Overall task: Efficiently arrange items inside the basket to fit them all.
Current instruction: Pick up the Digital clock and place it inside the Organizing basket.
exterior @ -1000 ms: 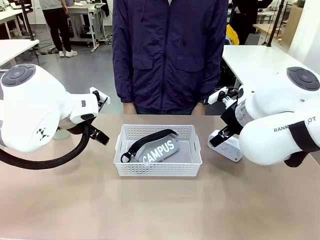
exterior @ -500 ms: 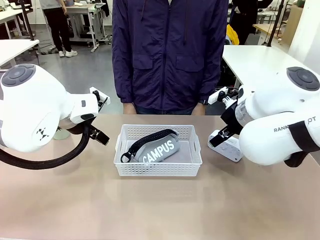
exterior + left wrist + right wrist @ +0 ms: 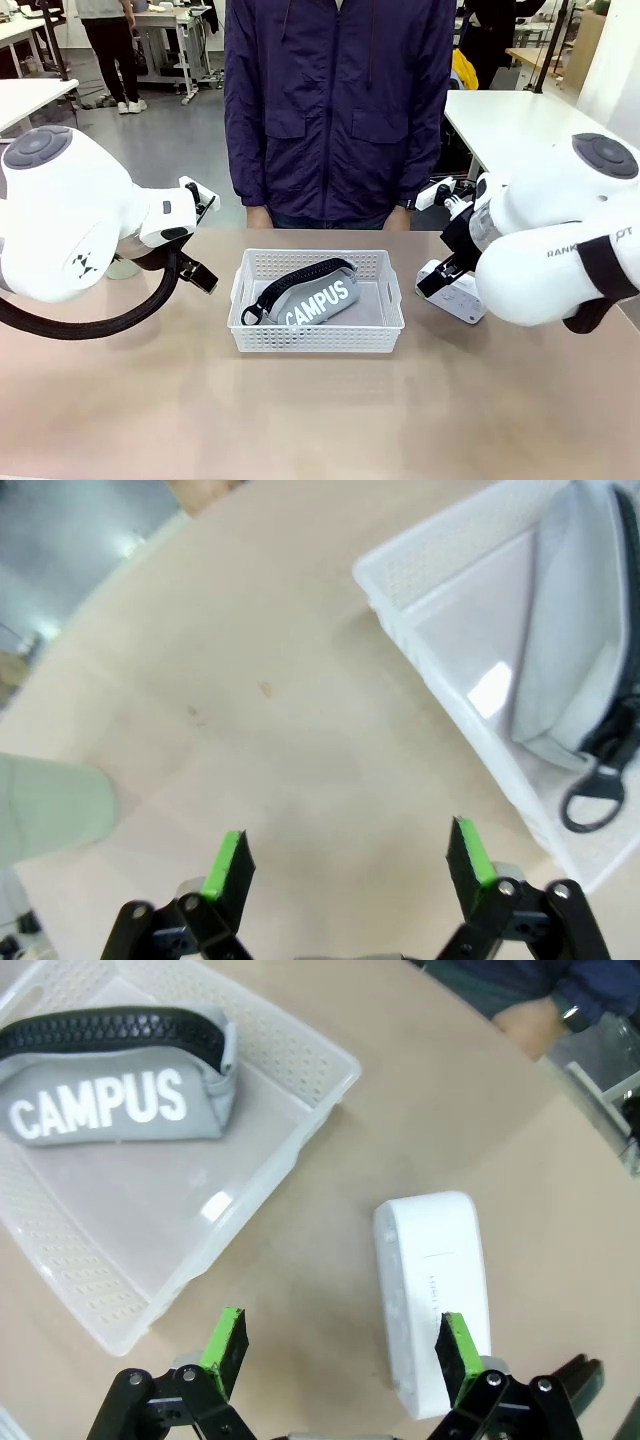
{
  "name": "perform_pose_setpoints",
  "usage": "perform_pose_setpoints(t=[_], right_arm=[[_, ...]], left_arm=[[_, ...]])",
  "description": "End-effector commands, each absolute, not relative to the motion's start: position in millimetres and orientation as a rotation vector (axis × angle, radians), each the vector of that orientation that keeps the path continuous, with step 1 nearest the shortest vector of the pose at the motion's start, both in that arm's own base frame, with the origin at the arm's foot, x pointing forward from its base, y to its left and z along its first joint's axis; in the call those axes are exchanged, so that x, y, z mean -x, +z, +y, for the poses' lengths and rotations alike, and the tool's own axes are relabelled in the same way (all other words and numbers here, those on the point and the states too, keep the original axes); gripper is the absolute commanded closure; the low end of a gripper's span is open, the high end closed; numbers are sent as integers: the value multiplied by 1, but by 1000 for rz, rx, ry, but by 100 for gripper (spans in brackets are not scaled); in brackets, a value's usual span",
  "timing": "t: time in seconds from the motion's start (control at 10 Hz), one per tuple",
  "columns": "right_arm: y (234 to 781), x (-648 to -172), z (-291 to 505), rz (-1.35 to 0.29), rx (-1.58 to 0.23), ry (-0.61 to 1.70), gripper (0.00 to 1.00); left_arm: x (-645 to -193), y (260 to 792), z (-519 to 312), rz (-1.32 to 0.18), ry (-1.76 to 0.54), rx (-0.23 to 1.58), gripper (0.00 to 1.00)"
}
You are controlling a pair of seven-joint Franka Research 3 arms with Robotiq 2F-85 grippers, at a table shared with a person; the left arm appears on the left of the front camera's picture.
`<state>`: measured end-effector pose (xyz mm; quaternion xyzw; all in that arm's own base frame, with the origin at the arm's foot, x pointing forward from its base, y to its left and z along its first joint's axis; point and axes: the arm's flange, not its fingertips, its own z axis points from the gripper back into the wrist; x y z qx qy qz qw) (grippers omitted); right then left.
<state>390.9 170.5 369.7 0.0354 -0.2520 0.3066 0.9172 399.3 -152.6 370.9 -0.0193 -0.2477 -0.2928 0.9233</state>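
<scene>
The white perforated basket (image 3: 385, 262) sits mid-table with the grey "CAMPUS" pouch (image 3: 318, 295) lying diagonally inside it. In the left wrist view my left gripper (image 3: 350, 860) hovers open over bare table, beside the basket's (image 3: 440, 580) corner; the pouch's black ring (image 3: 590, 802) shows at the right, and the pale green cup (image 3: 48, 808) stands at the left. My right gripper (image 3: 340, 1345) is open above the table between the basket (image 3: 335, 1070) and the white rounded box (image 3: 435, 1290). The box (image 3: 455, 295) lies to the right of the basket. The black stapler-like object is partly in view.
A person in a dark blue jacket stands at the far edge, hands (image 3: 258, 215) resting near the table rim. The cup (image 3: 122, 268) is partly hidden behind my left arm. A dark tip (image 3: 585, 1372) pokes in at the right wrist view's corner. The near half of the table is bare.
My right arm has shifted very slightly. The basket, pouch, box and left arm stay where they were.
</scene>
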Motion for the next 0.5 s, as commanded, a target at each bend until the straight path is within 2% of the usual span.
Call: perform_pose_setpoints(t=[0.0, 0.1, 0.2, 0.3, 0.4], right_arm=[[402, -366, 130, -466, -207, 599, 0], [420, -351, 111, -495, -252, 561, 0], [440, -332, 87, -511, -301, 536, 0], [455, -315, 62, -519, -397, 513, 0], [469, -304, 29, -507, -540, 374, 0]], left_arm=[[-365, 399, -129, -447, -615, 155, 0], [-349, 418, -113, -458, -589, 222, 0], [-330, 443, -95, -471, -434, 304, 0], [-314, 457, -76, -471, -351, 346, 0], [-298, 468, -50, -511, -350, 434, 0]])
